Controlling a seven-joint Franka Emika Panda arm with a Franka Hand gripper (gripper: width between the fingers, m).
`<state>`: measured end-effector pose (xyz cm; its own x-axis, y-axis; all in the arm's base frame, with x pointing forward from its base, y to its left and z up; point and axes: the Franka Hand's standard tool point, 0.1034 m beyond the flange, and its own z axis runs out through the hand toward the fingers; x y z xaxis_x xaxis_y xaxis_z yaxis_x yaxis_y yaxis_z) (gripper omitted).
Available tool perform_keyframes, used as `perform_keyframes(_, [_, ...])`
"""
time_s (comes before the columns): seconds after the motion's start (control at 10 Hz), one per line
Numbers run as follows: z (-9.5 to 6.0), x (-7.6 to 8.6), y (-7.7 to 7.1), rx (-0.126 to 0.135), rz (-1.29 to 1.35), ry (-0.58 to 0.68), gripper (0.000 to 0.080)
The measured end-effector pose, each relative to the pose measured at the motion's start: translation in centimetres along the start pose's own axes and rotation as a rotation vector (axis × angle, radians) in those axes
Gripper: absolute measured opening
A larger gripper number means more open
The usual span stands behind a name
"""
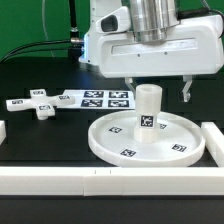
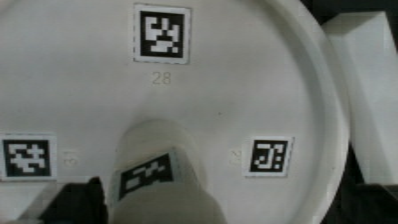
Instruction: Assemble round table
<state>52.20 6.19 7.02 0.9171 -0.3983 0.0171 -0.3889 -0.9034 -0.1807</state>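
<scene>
The large round rimmed disc [image 1: 112, 140] lies flat on the black table, tags up. The short cylinder post [image 1: 148, 110] stands upright at its centre, a tag on its side. My gripper [image 1: 157, 94] hangs right over the post. It is open, with one finger on each side of the post's top and a gap to both. The cross-shaped four-arm piece [image 1: 38, 105] lies apart at the exterior view's left. In the wrist view the disc [image 2: 214, 90] fills the picture and the post [image 2: 169, 165] rises toward the camera between my dark fingers [image 2: 68, 205].
The marker board [image 1: 98, 98] lies flat behind the disc, between it and the cross piece. Long white border bars run along the front [image 1: 100, 182], at the exterior view's right [image 1: 212, 140] and at the left edge [image 1: 3, 130]. The robot's white base [image 1: 110, 45] stands behind.
</scene>
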Motion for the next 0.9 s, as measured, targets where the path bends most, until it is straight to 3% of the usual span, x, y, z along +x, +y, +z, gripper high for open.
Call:
perform_keyframes(0.3, [-0.4,0.8,-0.3,-0.030,-0.386,0.014,0.0649])
perform_keyframes(0.9, [-0.3,1.7,0.2,-0.034,-0.717,-0.030,0.0649])
